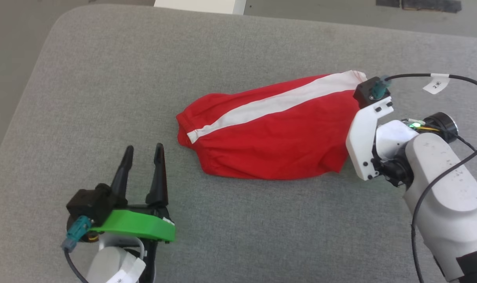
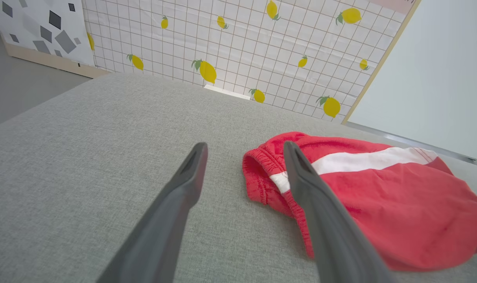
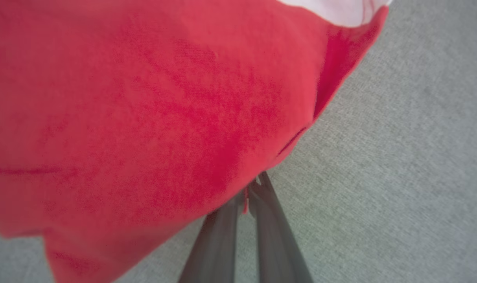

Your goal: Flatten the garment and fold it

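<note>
The garment (image 1: 269, 129), red shorts with a broad white stripe, lies bunched on the grey cushion, its gathered waistband (image 2: 258, 177) toward the left. My right gripper (image 3: 254, 186) is shut on the garment's red hem at its right end; in the head view its fingers are hidden under the white wrist mount (image 1: 366, 137). My left gripper (image 1: 144, 151) stands open over bare cushion, a short way left and in front of the waistband. In the left wrist view the garment (image 2: 380, 196) lies behind the right fingertip (image 2: 291, 149), apart from it.
The grey cushion (image 1: 144, 78) has rounded edges, with floor beyond at left and top. A lemon-print panel (image 2: 242, 47) and a white wall stand past its far edge. A black cable (image 1: 450, 78) loops above the right arm. Bare fabric surrounds the garment.
</note>
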Motion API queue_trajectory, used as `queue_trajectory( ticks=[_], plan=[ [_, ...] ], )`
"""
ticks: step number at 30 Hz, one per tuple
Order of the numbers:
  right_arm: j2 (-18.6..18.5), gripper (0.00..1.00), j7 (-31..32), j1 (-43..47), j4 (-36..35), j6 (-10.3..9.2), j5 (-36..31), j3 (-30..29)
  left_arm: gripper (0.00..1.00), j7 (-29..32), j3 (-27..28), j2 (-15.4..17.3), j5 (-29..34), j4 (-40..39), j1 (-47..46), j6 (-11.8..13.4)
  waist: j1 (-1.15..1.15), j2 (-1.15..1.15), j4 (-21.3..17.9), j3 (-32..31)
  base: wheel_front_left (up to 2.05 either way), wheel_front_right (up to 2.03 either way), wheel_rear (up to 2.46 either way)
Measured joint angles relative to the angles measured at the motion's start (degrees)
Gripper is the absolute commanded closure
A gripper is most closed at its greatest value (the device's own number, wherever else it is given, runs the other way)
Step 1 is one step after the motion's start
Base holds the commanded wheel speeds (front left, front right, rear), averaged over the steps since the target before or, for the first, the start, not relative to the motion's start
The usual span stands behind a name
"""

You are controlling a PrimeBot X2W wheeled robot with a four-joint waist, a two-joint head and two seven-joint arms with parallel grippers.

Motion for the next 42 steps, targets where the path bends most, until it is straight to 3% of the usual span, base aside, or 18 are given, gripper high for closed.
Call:
queue_trajectory(
  ticks=[5, 13, 17, 18, 29, 31, 32, 42],
  plan=[
    [-0.92, 1.00, -0.69, 0.90, -1.48, 0.00, 1.20, -1.78, 0.00, 5.37, -1.85, -0.07, -2.48, 1.74, -0.15, -0.45, 0.00, 0.00, -0.60, -1.64, 0.00, 0.00, 0.00],
    [-1.69, 1.00, -0.62, 2.60, -3.98, 0.00, 1.44, -3.89, 0.00, 29.62, -6.67, 1.35, -5.79, 0.67, -7.10, -0.26, 0.00, 0.00, -1.03, -3.13, 0.00, 0.00, 0.00],
    [-1.59, 1.00, -0.07, 3.31, -5.21, 0.00, 1.42, -4.02, 0.00, 38.95, -8.04, 2.45, -5.68, 4.03, -11.21, 1.83, 0.00, 0.00, -1.29, -2.48, 0.00, 0.00, 0.00],
    [-1.18, 1.00, 0.13, 3.31, -6.21, 0.00, 1.38, -3.81, 0.00, 44.36, -8.91, 2.89, -4.75, 7.59, -13.67, 3.49, 0.00, 0.00, -1.73, -1.48, 0.00, 0.00, 0.00],
    [-0.79, 1.00, 0.78, 3.20, -8.24, 0.00, 1.33, -2.08, 0.00, 46.45, -10.57, 3.96, -2.42, 15.95, -20.79, 4.65, 0.00, 0.00, -3.75, 1.99, 0.00, 0.00, 0.00],
    [-0.81, 1.00, 0.78, 3.16, -8.47, 0.00, 1.34, -1.75, 0.58, 46.35, -10.59, 3.92, -2.58, 16.70, -21.35, 4.35, 0.00, 0.00, -4.00, 2.42, 0.00, 0.00, 0.00],
    [-0.81, 1.00, 0.78, 3.13, -8.53, 0.00, 1.35, -1.63, 1.00, 45.97, -10.55, 3.88, -2.69, 16.83, -21.50, 4.10, 0.00, 0.00, -4.07, 2.55, 0.00, 0.00, 0.00],
    [-1.59, 1.00, 0.00, 5.97, -9.92, 0.00, 3.92, -2.56, 1.00, 44.22, -9.05, 2.92, -9.67, 15.93, -20.22, 0.76, 0.00, 0.00, -3.49, 0.79, 0.00, 0.00, 0.00]
  ],
)
